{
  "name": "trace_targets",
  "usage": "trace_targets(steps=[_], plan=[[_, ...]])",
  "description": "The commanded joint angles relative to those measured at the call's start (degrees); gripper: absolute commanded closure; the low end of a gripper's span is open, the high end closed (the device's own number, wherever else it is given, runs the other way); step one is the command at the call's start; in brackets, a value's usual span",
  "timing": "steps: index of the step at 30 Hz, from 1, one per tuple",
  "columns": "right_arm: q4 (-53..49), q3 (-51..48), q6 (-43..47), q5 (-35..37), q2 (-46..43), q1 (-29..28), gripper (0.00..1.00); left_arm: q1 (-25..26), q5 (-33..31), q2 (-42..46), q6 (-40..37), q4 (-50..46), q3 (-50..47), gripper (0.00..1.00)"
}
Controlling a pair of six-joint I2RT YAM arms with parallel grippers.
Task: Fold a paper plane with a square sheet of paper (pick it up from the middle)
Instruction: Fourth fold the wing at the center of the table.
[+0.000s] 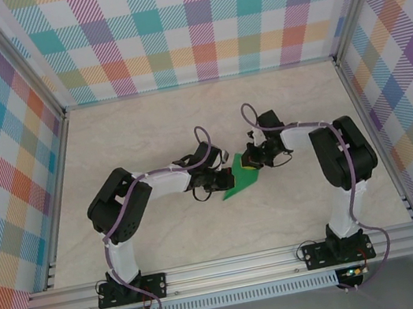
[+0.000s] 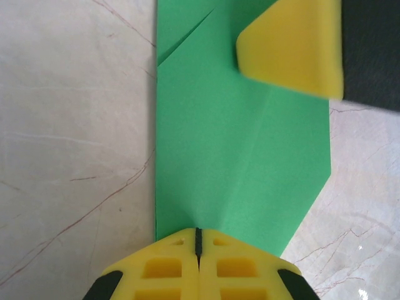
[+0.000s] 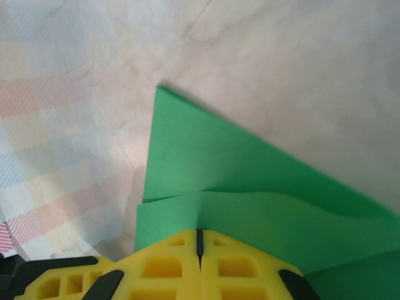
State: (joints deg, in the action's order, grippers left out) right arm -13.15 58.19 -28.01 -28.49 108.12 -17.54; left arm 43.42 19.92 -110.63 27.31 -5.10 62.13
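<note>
The green sheet of paper [image 1: 245, 182] lies mid-table, partly folded into a pointed shape with diagonal creases. In the left wrist view the paper [image 2: 237, 156] lies flat, and my left gripper [image 2: 199, 232] is shut at its near edge, the paper puckering at the jaw line. One yellow fingertip [image 2: 294, 50] of the right gripper rests on the paper's far end. In the right wrist view a folded flap of the paper [image 3: 206, 156] rises into my right gripper [image 3: 199, 234], which is shut on it. From above, the left gripper [image 1: 223, 174] and right gripper [image 1: 251, 164] face each other across the paper.
The beige marbled table [image 1: 147, 133] is boxed in by plaid walls [image 1: 199, 20] at the back and both sides. An aluminium rail [image 1: 234, 266] carries both arm bases along the near edge.
</note>
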Motion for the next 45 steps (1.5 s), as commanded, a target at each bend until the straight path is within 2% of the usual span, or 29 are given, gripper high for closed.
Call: trace_targets(steps=[1, 11, 14, 19, 23, 26, 30, 38, 45], plan=[[0.54, 0.12, -0.20, 7.98, 1.26, 4.29, 0.99, 1.49, -3.75, -5.62, -1.54, -16.25, -4.95, 1.00], [-1.52, 3.87, -4.99, 13.28, 1.32, 9.09, 0.98, 1.46, -3.67, -4.91, -1.85, -15.87, -5.91, 1.00], [-1.79, 4.06, -5.61, 14.54, -1.79, 9.54, 0.98, 1.41, -3.64, -4.78, -2.23, -15.48, -5.51, 1.00], [-0.11, 0.57, -6.21, 8.92, -10.61, 8.88, 0.96, 1.49, -4.18, -4.09, -2.73, -14.51, -4.85, 1.00], [1.77, -3.46, -8.09, 1.80, -14.09, 5.24, 0.96, 1.48, -4.20, -3.67, -2.71, -13.19, -4.75, 1.00], [2.49, -4.35, -10.05, -1.70, -13.07, 0.92, 0.97, 1.44, -4.28, -3.41, -2.69, -12.48, -4.90, 1.00], [4.49, -4.93, -12.92, -2.23, -10.03, -3.12, 0.98, 1.49, -4.28, -2.86, -2.67, -11.92, -4.82, 1.00], [6.78, -6.19, -13.58, -5.50, -2.97, -5.07, 0.98, 1.51, -4.02, -1.51, -1.91, -11.33, -4.94, 1.00], [2.59, -7.53, -10.81, 0.48, -1.88, -5.05, 0.99, 1.23, -1.95, 2.42, 0.26, -5.88, -4.26, 1.00]])
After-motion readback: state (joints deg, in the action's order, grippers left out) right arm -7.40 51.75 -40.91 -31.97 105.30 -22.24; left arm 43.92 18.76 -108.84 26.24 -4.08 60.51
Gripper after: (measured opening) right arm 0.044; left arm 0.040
